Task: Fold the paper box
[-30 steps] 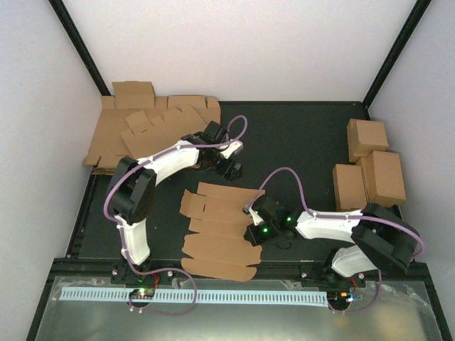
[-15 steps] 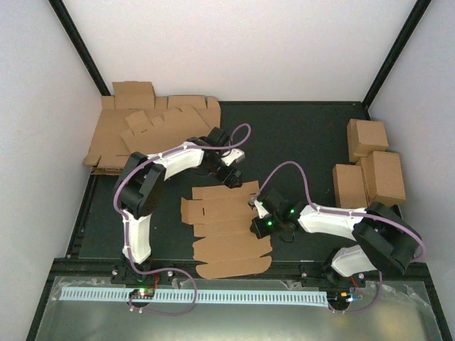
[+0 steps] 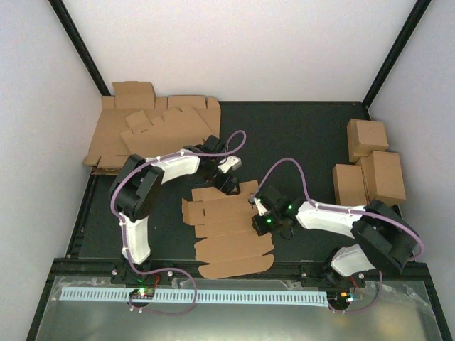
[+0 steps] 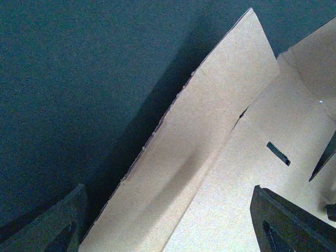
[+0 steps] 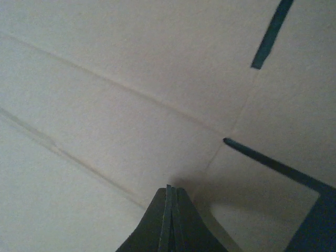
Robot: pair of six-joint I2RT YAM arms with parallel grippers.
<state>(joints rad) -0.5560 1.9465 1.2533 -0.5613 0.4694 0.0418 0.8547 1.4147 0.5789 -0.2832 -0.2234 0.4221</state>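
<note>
Brown die-cut cardboard paper box slid right a bit; left gripper, spread wide, straddles its 12 o'clock flap, right gripper pressed together at 3 o'clock.

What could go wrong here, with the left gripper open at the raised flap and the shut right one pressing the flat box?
1. The left gripper stands open around the lifted flap of the paper box; closing askew may crease it in the wrong place.
2. The right gripper, shut, seems to pin the box at one point only, so the box may turn or slide when the flap is pulled.
</note>
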